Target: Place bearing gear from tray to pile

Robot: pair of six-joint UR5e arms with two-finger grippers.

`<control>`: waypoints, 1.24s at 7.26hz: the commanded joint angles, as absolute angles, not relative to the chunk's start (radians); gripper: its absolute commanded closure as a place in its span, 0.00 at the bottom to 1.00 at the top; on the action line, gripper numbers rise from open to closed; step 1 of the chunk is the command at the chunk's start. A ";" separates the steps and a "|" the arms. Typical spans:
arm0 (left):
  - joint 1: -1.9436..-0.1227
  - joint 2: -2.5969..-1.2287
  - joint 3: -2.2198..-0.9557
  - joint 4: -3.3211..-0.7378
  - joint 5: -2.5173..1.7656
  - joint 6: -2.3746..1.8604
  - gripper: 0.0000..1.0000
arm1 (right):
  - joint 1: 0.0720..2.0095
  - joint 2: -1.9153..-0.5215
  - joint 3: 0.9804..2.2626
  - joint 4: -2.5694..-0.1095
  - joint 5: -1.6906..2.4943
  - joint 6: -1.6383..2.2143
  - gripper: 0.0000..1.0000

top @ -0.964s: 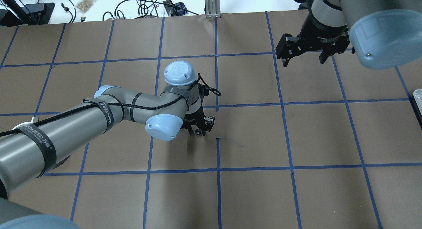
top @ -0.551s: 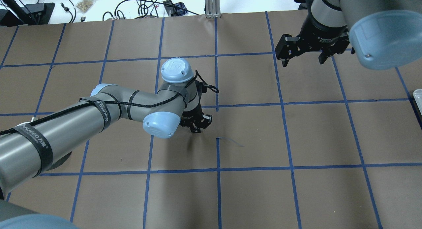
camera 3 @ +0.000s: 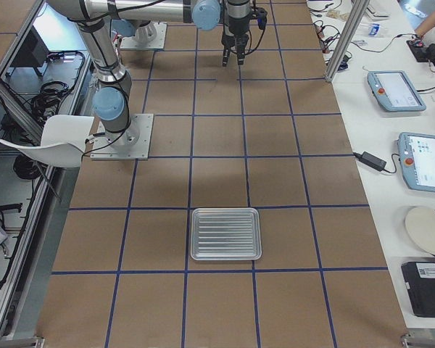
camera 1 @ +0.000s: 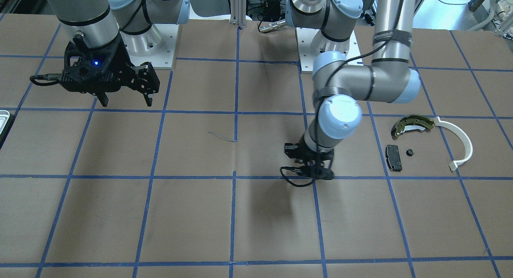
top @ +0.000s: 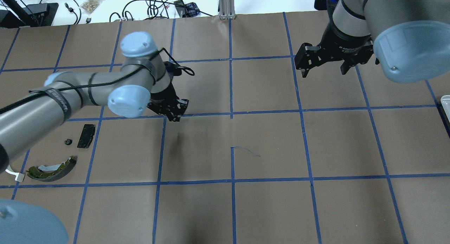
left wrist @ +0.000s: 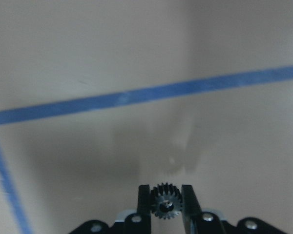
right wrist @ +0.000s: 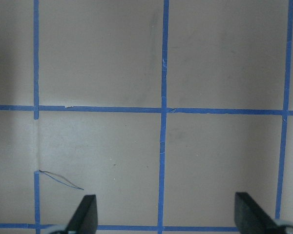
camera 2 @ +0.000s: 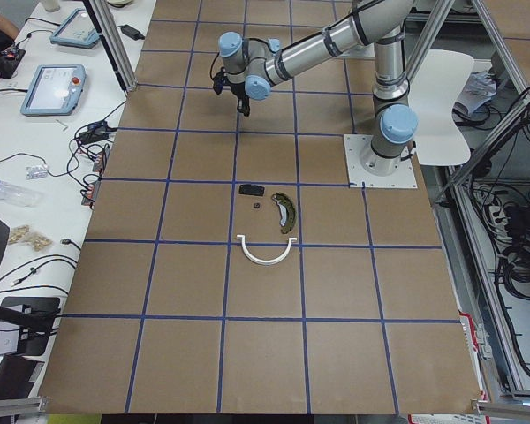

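Bearing gear [left wrist: 166, 202] held over the table [top: 267, 145], right of the pile [top: 86, 135].
Our left gripper [left wrist: 166, 194] pinches the gear between its fingers; our right gripper [top: 323, 69] hangs spread wide, and the tray [camera 3: 225, 233] sits at the far right end.

The tray [camera 3: 225, 233] lay flat on the near part of the brown-papered table [camera 3: 290, 181], ridged silvery floor up, its far rim along a blue tape line. Well beyond it, toward the far end, the right gripper [camera 3: 232, 59] hung above the table. Its fingers pointed down and, as far as so small a shape allowed, seemed spread apart. Its arm [camera 3: 130, 9] ran left to a base [camera 3: 116, 119] on a white plate [camera 3: 141, 138], beside a white chair [camera 3: 58, 138]. On the right, a white bench [camera 3: 348, 109] carried a far tablet [camera 3: 396, 90] and a near tablet [camera 3: 425, 161].
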State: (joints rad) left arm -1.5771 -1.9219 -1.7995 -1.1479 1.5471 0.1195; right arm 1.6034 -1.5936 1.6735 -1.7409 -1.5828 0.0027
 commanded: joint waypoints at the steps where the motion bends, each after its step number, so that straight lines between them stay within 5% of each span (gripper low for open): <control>1: -1.363 -1.895 -1.717 -1.287 1.657 0.395 1.00 | 1.601 -1.623 1.686 -1.729 -1.594 0.005 0.00; 5: -0.918 -1.922 -1.727 -1.238 1.658 0.858 1.00 | 1.573 -1.618 1.639 -1.687 -1.629 -0.009 0.00; 9: -0.890 -1.996 -1.738 -1.210 1.651 0.894 1.00 | 1.557 -1.583 1.592 -1.674 -1.603 -0.009 0.00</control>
